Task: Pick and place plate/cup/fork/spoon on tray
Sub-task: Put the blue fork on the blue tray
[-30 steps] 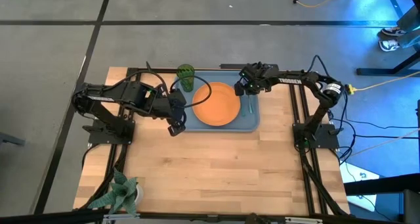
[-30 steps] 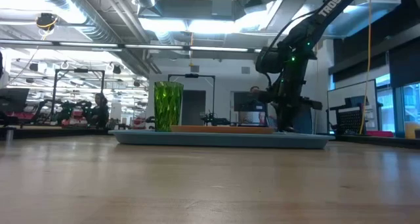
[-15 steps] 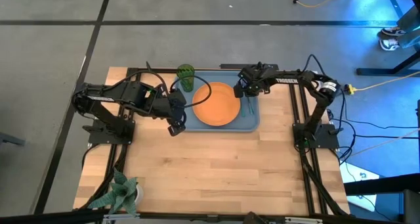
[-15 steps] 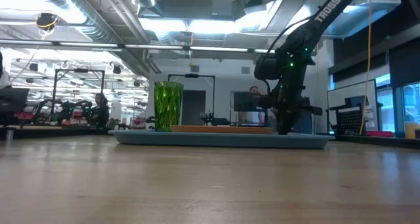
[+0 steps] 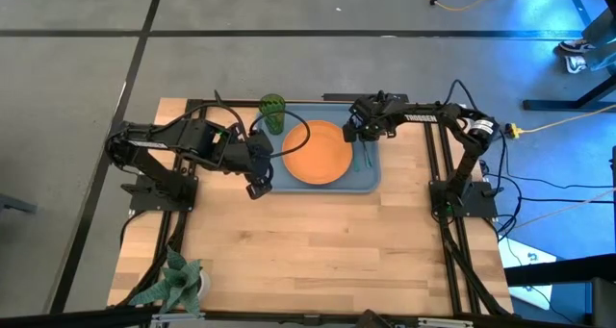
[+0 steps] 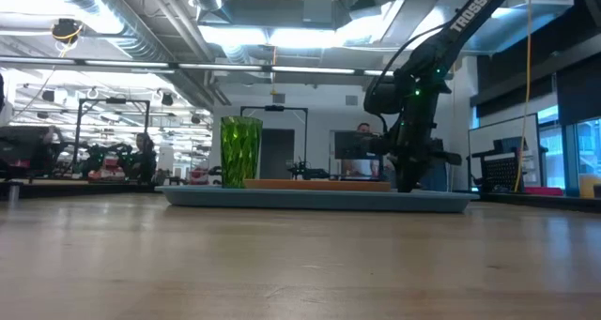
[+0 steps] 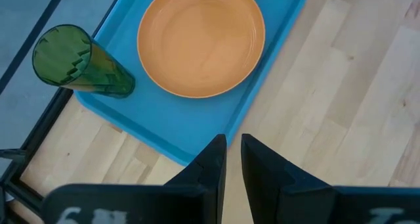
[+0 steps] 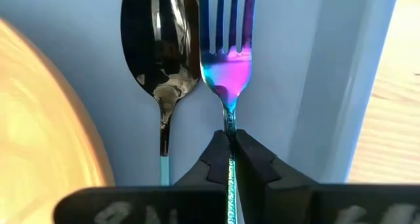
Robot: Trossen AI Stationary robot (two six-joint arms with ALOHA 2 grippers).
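Observation:
The light-blue tray [image 5: 371, 181] lies at the table's far middle. The orange plate [image 5: 317, 153] rests flat in it, and the green cup [image 5: 273, 113] stands upright in the tray's far left corner. Right of the plate, the dark-bowled spoon [image 8: 161, 46] lies on the tray floor. My right gripper [image 8: 231, 152] is low over the tray's right side [image 5: 362, 136], shut on the fork [image 8: 227, 27] beside the spoon. My left gripper [image 5: 258, 187] is slightly open and empty over the table just left of the tray's near left corner [image 7: 233, 152]. My right gripper pinches the fork's slim handle [image 8: 230, 137] between its two fingertips, just behind the neck below the tines. The fingers come from above and lie across the handle. The fork lies level alongside the spoon; whether it touches the tray floor, I cannot tell.
A pale green leafy plant [image 5: 176, 280] stands at the table's near left corner. Bare wood table [image 5: 327, 251] stretches in front of the tray. In the low view, people sit in the room behind the table [image 6: 144, 151].
My right gripper has gone down a little toward the tray's right side with the fork, then kept still.

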